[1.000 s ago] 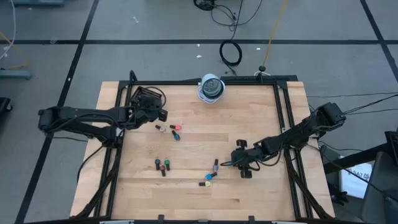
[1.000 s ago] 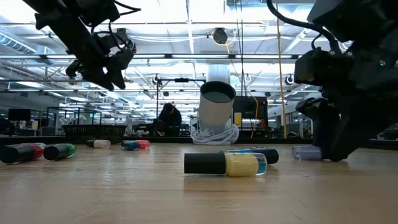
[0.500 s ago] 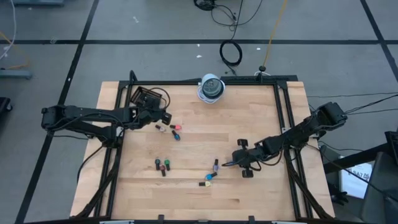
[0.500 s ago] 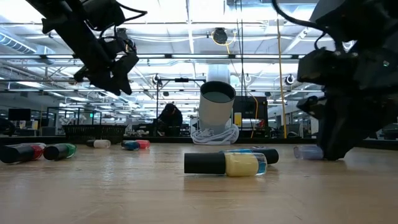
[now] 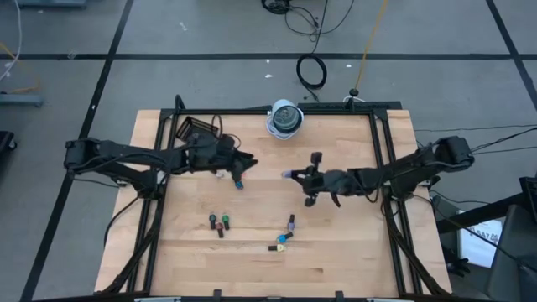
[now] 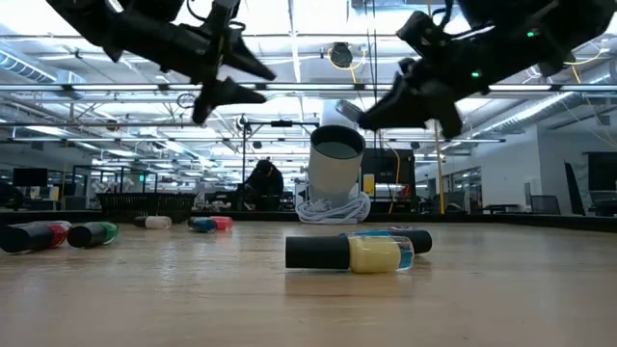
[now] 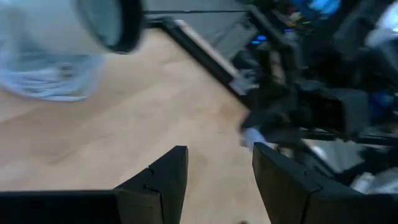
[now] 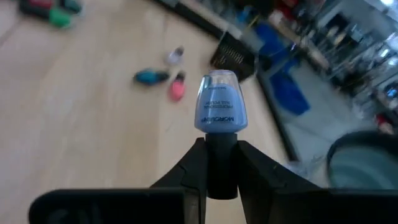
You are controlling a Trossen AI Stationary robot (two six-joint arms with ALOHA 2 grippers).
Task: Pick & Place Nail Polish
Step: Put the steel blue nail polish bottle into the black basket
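Above table centre, right gripper (image 8: 214,171) jaws clamp pale-blue nail polish bottle (image 8: 221,104) by cap; left gripper (image 7: 214,171) jaws apart, empty.

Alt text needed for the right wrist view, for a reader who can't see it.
The right gripper is shut on the dark cap of a pale blue nail polish bottle, held above the wooden table. Beyond lie teal, pink and pale bottles beside a black tray.
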